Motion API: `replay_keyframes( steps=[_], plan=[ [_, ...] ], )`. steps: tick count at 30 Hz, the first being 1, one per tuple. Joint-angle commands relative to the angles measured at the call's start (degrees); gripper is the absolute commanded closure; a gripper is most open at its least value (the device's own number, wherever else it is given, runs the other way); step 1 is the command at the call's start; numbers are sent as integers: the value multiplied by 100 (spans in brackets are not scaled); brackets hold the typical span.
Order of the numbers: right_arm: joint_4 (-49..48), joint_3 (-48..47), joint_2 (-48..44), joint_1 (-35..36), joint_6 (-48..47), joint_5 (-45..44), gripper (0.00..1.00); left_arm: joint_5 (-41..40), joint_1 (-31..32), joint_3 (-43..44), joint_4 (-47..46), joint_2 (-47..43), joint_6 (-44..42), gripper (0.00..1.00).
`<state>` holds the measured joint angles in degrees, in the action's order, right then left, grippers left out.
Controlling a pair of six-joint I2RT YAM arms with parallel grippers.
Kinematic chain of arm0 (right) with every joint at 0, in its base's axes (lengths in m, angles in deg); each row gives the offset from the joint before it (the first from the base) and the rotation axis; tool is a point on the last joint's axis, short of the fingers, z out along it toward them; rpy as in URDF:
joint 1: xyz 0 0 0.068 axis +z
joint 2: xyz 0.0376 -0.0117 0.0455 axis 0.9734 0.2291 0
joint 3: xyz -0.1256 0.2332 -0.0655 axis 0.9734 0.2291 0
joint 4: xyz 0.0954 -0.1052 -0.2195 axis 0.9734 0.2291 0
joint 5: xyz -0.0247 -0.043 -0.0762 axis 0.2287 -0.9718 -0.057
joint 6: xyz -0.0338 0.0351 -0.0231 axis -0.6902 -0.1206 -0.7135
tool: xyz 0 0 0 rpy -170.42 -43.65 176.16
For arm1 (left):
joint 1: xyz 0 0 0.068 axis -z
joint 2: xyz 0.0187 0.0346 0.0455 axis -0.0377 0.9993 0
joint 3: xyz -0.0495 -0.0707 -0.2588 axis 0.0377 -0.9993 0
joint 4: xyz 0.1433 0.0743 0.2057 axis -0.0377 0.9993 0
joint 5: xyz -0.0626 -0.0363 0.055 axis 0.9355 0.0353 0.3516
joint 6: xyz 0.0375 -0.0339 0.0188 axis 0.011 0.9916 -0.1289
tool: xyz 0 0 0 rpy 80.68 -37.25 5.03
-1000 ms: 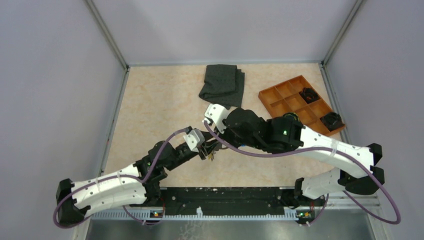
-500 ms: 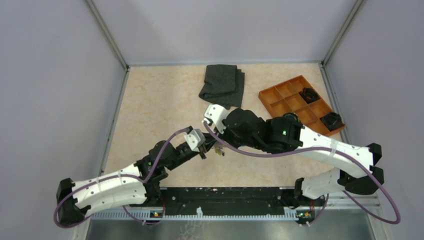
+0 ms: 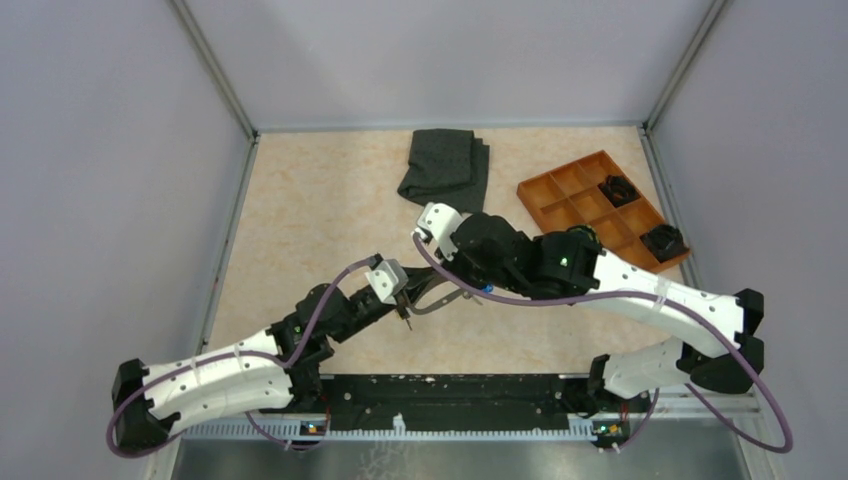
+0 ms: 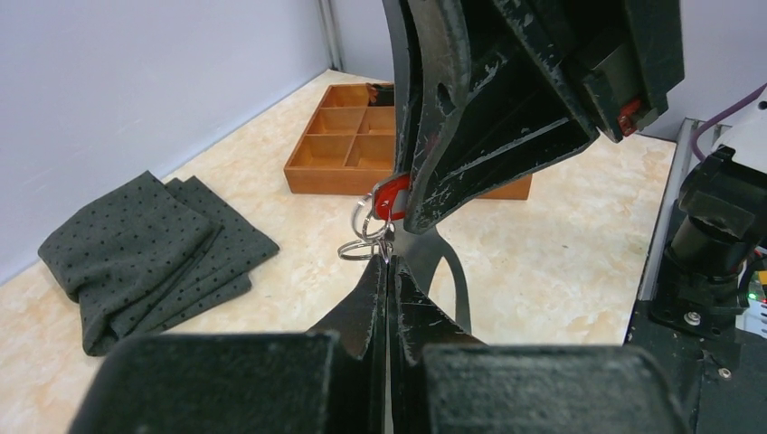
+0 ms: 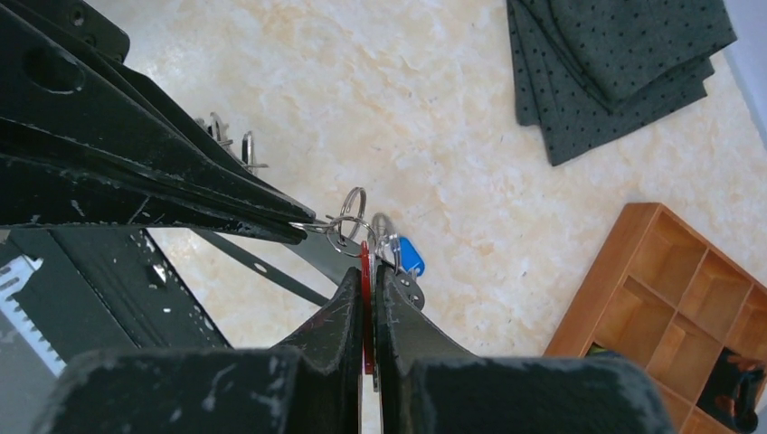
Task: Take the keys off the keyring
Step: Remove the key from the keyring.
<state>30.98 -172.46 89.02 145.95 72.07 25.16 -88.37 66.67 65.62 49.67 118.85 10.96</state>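
Left end effector (image 4: pixel 387 268) pinching keyring (image 4: pixel 359 246); right end effector (image 5: pixel 368 273) clamped on red key (image 4: pixel 391 195).

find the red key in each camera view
top external: too small to make out
left wrist: red key, just above centre
right wrist: red key edge-on, lower centre
shared landmark: folded dark cloth, in all three

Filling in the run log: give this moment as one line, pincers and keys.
left pincer: shut on keyring | right pincer: shut on red key | blue key: hanging on keyring
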Motion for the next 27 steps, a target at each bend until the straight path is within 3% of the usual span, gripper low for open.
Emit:
replay_keyframes(
  steps=[1,8,14,27],
  plan=[
    [-174,162,-263,-275,35,-419,100,206,26,-153,-503,-264,155,100],
    [-233,-3,-287,-274,-17,16,100,155,31,-273,-659,-246,283,100],
    [-214,-284,-198,-280,-75,493,100,-26,26,-424,-897,-300,327,86],
    [-168,-496,-107,-276,-104,710,100,112,26,-402,-1090,-181,247,73]
  ],
)
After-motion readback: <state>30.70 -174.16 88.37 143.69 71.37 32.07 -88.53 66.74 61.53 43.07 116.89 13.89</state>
